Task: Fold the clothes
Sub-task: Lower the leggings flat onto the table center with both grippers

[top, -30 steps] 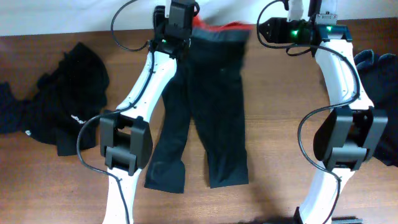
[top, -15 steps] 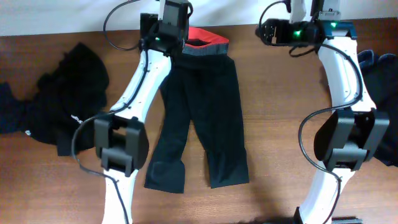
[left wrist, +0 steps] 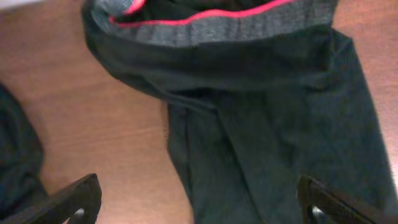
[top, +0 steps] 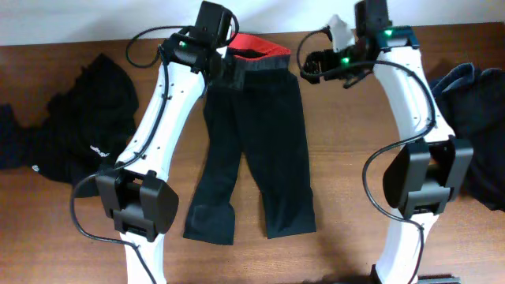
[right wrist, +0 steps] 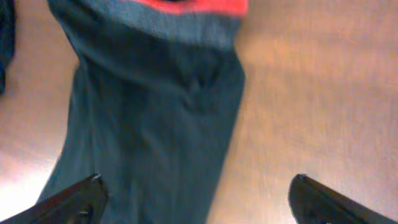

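Evidently, from overhead, the black trousers (top: 260, 150) lay flat on the wooden table (top: 347, 158), centred between the arms. Their long axis ran from the far edge toward the robot bases, with the grey waistband (top: 260, 61) and red lining (top: 256, 41) at the far end, the hems nearest the bases and the legs slightly splayed. The left gripper (top: 227, 72) hung over the waistband corner on its side and the right gripper (top: 312, 67) just beside the other corner, neither holding cloth. A black heap (top: 87, 134) sat far left, a navy pile (top: 473, 102) far right. From the left wrist, the fingers (left wrist: 68, 202) stood wide apart above the trousers' hip. From the right wrist, the fingers (right wrist: 323, 199) likewise stood apart, over hip and bare wood. The laying-out looked done; the first fold probably called for fresh pinches to lay one leg over the other
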